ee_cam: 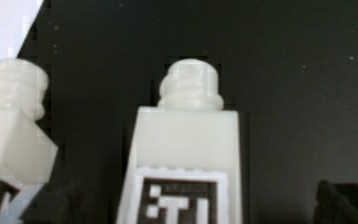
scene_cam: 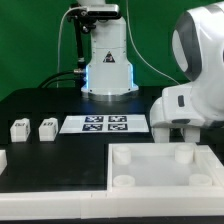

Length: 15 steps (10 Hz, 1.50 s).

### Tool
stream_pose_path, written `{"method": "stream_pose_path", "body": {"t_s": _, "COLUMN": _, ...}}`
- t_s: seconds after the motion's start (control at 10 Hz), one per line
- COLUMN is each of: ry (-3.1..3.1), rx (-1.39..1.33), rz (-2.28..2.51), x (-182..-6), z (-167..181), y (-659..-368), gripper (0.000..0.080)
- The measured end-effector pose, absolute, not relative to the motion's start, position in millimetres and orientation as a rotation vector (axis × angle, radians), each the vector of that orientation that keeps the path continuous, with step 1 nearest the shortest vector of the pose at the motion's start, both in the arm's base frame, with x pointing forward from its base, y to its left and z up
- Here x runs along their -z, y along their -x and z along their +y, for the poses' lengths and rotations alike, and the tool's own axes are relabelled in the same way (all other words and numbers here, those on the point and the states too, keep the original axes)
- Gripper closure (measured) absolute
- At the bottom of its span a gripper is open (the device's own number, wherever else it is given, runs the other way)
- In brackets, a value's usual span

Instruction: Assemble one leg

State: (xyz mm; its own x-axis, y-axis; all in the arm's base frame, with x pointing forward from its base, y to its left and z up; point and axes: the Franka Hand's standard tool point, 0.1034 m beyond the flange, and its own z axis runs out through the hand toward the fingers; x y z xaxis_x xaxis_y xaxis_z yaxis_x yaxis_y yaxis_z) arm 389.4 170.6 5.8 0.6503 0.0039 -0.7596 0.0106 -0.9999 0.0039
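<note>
You have bright, even light in the exterior view, with no hard shadows on the black surface (scene_cam: 55, 170), which reads flat and matte. The white tray (scene_cam: 118, 170) at five o'clock is nearly washed out, so its inner edges are hard to separate. A blue glow (scene_cam: 100, 76) shows on the arm's base (scene_cam: 107, 55) at twelve o'clock. The arm housing (scene_cam: 195, 70) at three o'clock, close to the lens, looks soft. Your wrist view is blurred throughout: the leg (ee_cam: 185, 140) looks off-white and its tag (ee_cam: 172, 200) is smeared.
</note>
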Motion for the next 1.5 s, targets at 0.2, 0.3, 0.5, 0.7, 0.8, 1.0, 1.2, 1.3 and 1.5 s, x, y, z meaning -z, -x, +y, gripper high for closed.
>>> {"method": "stream_pose_path", "body": {"t_s": 0.2, "ry": -2.846, "rx": 1.311, "rz": 0.012, "x": -5.6, "z": 170.6, "y": -389.2, "gripper": 0.0408}}
{"method": "stream_pose_path", "body": {"t_s": 0.3, "ry": -2.846, "rx": 1.312, "rz": 0.013, "x": -5.8, "z": 170.7, "y": -389.1, "gripper": 0.0408}}
{"method": "stream_pose_path", "body": {"t_s": 0.5, "ry": -2.846, "rx": 1.312, "rz": 0.013, "x": -5.8, "z": 170.7, "y": -389.1, "gripper": 0.0511}}
{"method": "stream_pose_path", "body": {"t_s": 0.7, "ry": -2.846, "rx": 1.312, "rz": 0.013, "x": -5.8, "z": 170.7, "y": -389.1, "gripper": 0.0511}}
{"method": "stream_pose_path", "body": {"t_s": 0.8, "ry": -2.846, "rx": 1.312, "rz": 0.013, "x": -5.8, "z": 170.7, "y": -389.1, "gripper": 0.0511}}
{"method": "stream_pose_path", "body": {"t_s": 1.0, "ry": -2.846, "rx": 1.312, "rz": 0.013, "x": -5.8, "z": 170.7, "y": -389.1, "gripper": 0.0511}}
{"method": "stream_pose_path", "body": {"t_s": 1.2, "ry": -2.864, "rx": 1.298, "rz": 0.065, "x": -19.8, "z": 165.6, "y": -402.3, "gripper": 0.0511}}
{"method": "stream_pose_path", "body": {"t_s": 1.3, "ry": -2.910, "rx": 1.244, "rz": 0.108, "x": -38.9, "z": 161.4, "y": -420.9, "gripper": 0.0509}}
{"method": "stream_pose_path", "body": {"t_s": 1.5, "ry": -2.978, "rx": 1.156, "rz": 0.176, "x": -70.4, "z": 150.7, "y": -444.3, "gripper": 0.0509}}
